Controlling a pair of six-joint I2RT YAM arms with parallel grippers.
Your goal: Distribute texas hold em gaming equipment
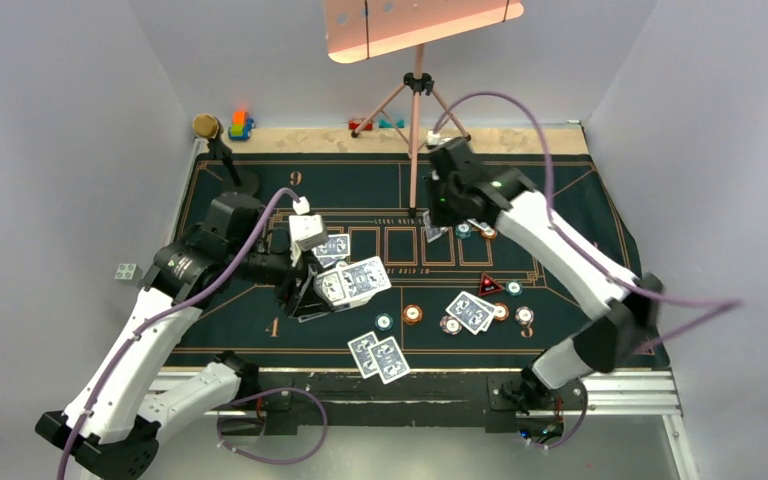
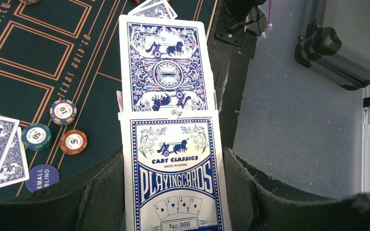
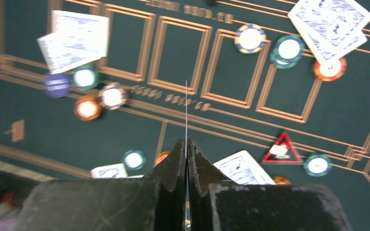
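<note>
1. Blue-and-white card box [image 2: 173, 197], lower centre of the left wrist view: clamped by left gripper [image 2: 173, 156]; a blue-backed card [image 2: 166, 67] protrudes above.
2. Edge-on single card [image 3: 186, 110], frame centre: pinched in right gripper [image 3: 187, 150].
3. Poker chips [image 2: 36, 136], card pairs [image 1: 378, 357]: scattered mid-frame on green mat [image 1: 230, 338].

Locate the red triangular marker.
Top view: the marker lies on the right half of the mat, just beyond the card pair and left of a teal chip.
</note>
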